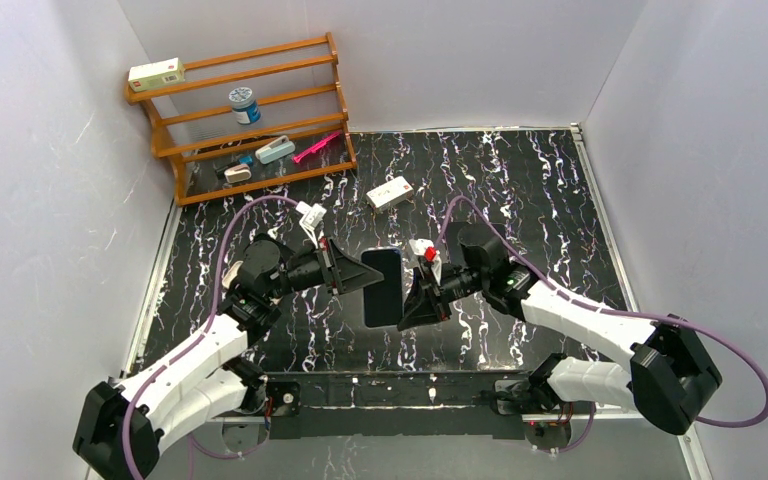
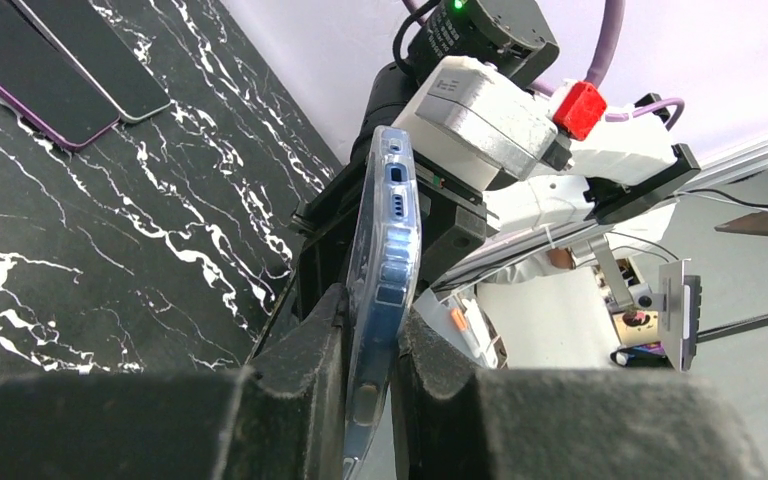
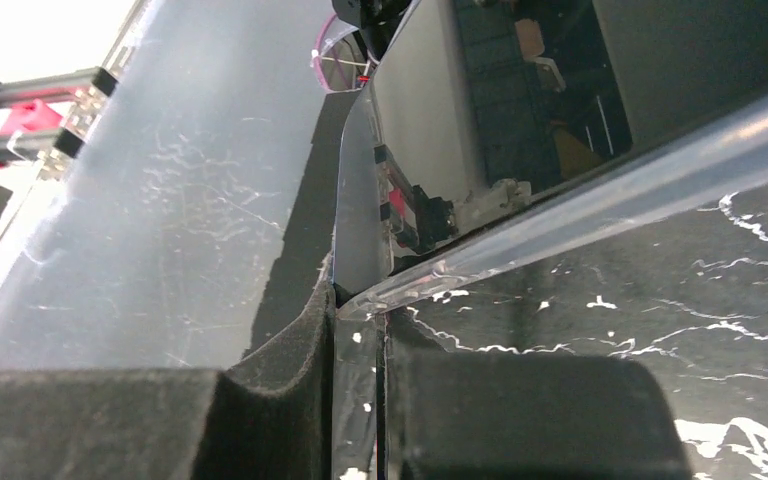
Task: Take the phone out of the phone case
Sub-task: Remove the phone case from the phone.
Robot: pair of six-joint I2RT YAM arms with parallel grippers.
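We hold the phone [image 1: 382, 287] aloft. The left gripper [image 2: 370, 335] is clamped on the case [image 2: 385, 220], and the right gripper [image 3: 358, 320] seemingly pinches its clear lip. If that thin grip slips, both could drop.

Plain pale grey walls [image 1: 50, 150] enclose a black, white-veined marble-pattern tabletop [image 1: 520, 180]; an orange-brown wooden rack [image 1: 245, 115] (three shelves) stands far left.

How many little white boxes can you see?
2. One box sits on top of the rack; the other box lies on the table nearby. More may be hidden.
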